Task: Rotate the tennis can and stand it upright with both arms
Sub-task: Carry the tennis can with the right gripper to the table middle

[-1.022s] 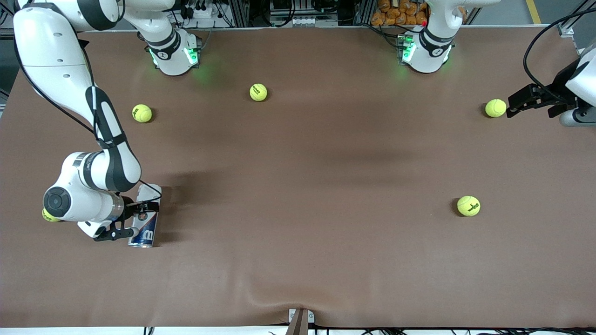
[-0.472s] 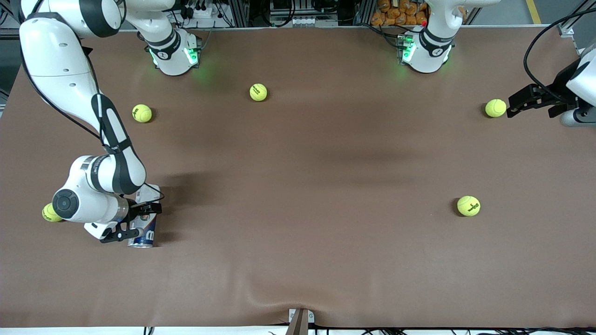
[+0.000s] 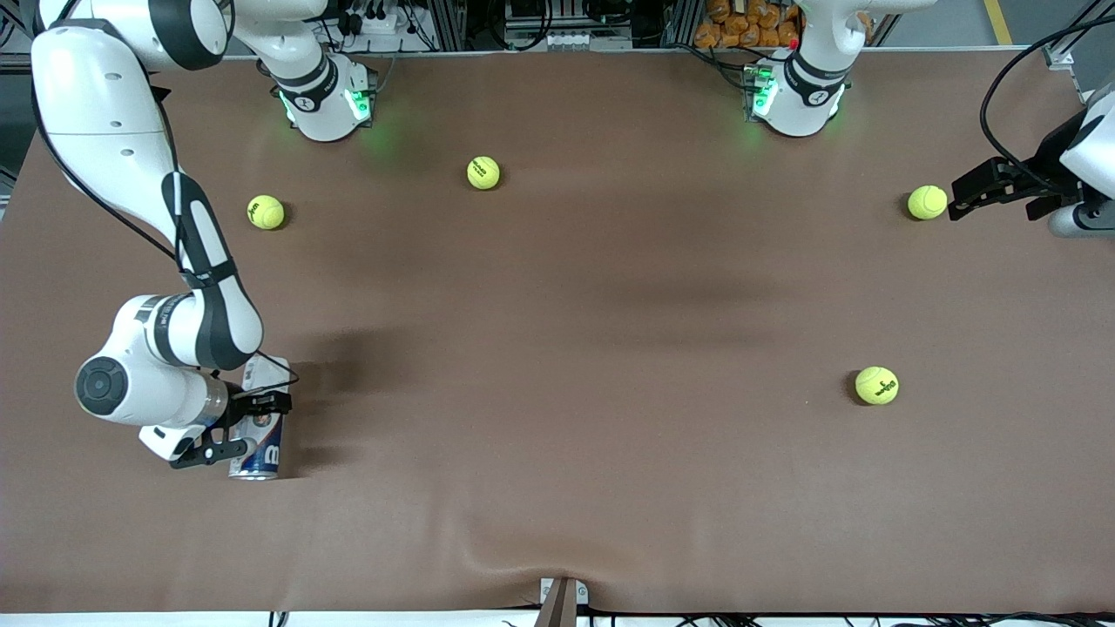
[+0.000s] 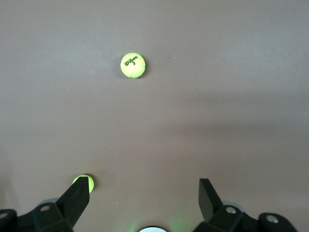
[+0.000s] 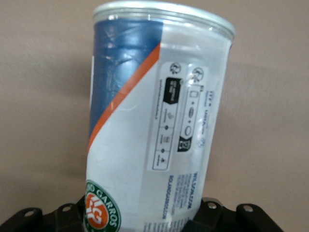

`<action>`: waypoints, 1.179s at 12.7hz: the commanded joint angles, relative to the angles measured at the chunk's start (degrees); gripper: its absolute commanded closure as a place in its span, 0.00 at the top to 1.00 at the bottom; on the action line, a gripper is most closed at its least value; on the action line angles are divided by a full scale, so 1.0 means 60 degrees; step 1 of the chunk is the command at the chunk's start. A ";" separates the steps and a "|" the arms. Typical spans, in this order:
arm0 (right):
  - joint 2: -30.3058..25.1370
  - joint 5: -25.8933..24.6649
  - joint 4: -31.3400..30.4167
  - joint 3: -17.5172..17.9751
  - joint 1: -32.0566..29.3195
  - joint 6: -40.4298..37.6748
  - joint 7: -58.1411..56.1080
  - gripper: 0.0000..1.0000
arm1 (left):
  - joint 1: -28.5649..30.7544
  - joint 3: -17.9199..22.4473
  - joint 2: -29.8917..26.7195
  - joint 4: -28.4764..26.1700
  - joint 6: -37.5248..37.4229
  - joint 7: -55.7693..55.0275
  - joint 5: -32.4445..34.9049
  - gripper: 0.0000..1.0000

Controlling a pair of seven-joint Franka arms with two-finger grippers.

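The right claw (image 3: 233, 428) is clamped across the tennis can (image 3: 258, 440), which lies on its side on the desk (image 3: 557, 348) at the right arm's end, near the front camera. Gripping across the tube probably allows it to be turned toward upright. The left claw (image 3: 956, 196) waits with fingers spread wide over the left arm's end, high above the desk.

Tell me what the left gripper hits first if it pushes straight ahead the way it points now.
Probably the tennis ball just off the open left gripper, though the left wrist view shows that ball beside one finger, so it could slip past.
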 commanded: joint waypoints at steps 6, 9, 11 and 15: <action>0.0009 0.0046 0.1731 0.0131 0.2146 -0.0534 -0.3624 0.63 | 0.0036 0.0004 0.0035 0.0071 -0.0098 -0.0005 -0.0061 1.00; 0.0038 -0.0086 0.2115 0.0072 0.3802 -0.0199 -0.3847 0.63 | 0.0036 0.0004 0.0035 0.0057 -0.0098 -0.0005 -0.0061 1.00; 0.0053 -0.0290 0.2027 0.0087 0.4434 0.0125 -0.3935 0.63 | 0.0036 -0.0010 0.0050 0.0071 -0.0084 -0.0005 -0.0061 1.00; 0.0067 -0.0948 0.1852 0.0087 0.6117 0.0256 -0.4096 0.63 | 0.0036 0.0004 0.0094 0.0071 -0.0084 -0.0034 -0.0061 1.00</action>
